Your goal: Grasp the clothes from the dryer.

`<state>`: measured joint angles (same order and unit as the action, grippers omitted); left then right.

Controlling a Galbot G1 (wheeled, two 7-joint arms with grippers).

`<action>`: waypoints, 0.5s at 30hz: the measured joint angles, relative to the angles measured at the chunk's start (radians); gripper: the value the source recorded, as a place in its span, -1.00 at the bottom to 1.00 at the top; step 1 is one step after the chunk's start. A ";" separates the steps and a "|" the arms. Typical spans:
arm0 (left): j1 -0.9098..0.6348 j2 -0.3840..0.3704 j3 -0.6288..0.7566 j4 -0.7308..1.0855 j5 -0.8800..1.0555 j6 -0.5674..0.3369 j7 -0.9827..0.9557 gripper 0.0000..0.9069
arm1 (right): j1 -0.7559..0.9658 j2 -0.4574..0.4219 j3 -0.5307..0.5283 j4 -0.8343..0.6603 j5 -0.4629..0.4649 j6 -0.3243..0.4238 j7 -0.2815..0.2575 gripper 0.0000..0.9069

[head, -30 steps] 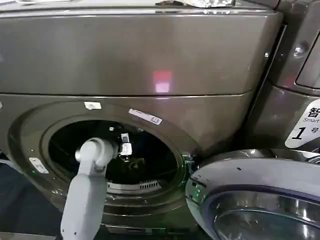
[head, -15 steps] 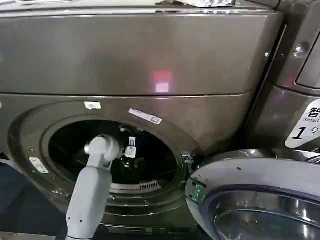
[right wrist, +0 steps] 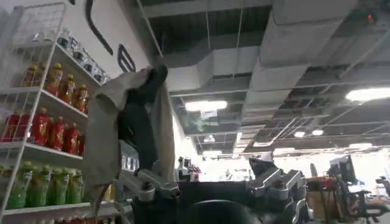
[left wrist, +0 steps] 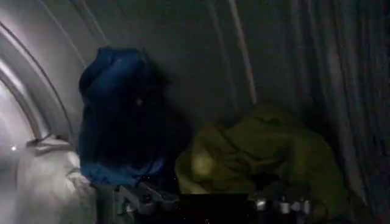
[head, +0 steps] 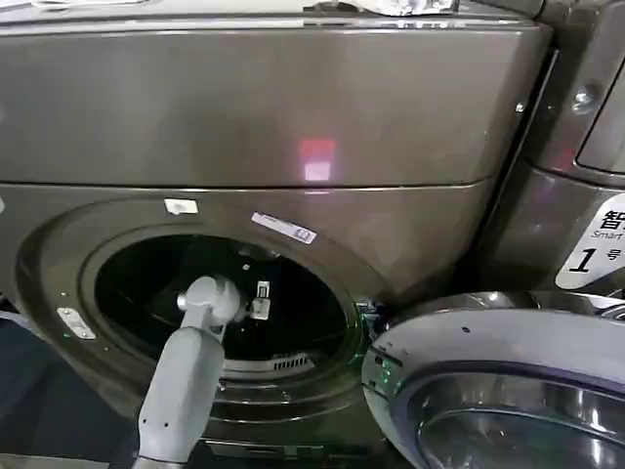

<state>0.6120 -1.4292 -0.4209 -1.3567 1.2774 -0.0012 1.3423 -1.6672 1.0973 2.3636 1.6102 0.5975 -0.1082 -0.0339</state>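
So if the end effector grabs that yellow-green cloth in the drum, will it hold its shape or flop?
The yellow-green cloth lies crumpled in soft folds, so it will probably droop and feel light. It touches the dark blue cloth, which might drag along.

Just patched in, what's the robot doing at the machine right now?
The left arm reaches through the open porthole of the dryer, its left hand open above the clothes in the drum: yellow-green, dark blue and pale pieces, none gripped yet. The right hand is raised away from the machine, with a grey cloth draped over one finger.
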 measured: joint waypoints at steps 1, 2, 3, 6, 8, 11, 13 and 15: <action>-0.002 0.000 0.000 0.008 -0.002 0.002 0.000 -1.00 | -0.001 0.000 0.001 -0.001 0.000 0.000 0.000 1.00; -0.004 0.000 0.000 0.014 -0.005 0.004 0.000 -1.00 | -0.003 0.000 0.002 -0.001 -0.001 0.001 0.000 1.00; -0.004 0.000 0.000 0.018 -0.008 0.004 0.000 -1.00 | -0.003 -0.001 0.003 -0.002 -0.001 0.001 -0.001 1.00; -0.005 0.000 0.000 0.020 -0.020 0.008 0.000 -1.00 | -0.005 -0.001 0.004 -0.004 -0.002 0.001 -0.001 1.00; -0.005 0.000 0.000 0.020 -0.030 0.011 0.000 -1.00 | -0.007 -0.001 0.005 -0.004 -0.002 0.002 -0.002 1.00; -0.005 0.001 0.000 0.021 -0.042 0.014 0.000 -1.00 | -0.007 -0.002 0.005 -0.005 -0.004 0.002 -0.004 1.00; -0.002 0.003 -0.001 0.022 -0.053 0.018 -0.002 -1.00 | -0.007 -0.003 0.004 -0.006 -0.004 0.002 -0.006 1.00; 0.001 0.006 -0.002 0.023 -0.067 0.024 -0.009 -1.00 | -0.006 -0.002 0.003 -0.006 -0.004 0.003 -0.010 1.00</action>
<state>0.6128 -1.4228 -0.4231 -1.3335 1.2103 0.0225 1.3336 -1.6734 1.0950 2.3670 1.6045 0.5934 -0.1051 -0.0442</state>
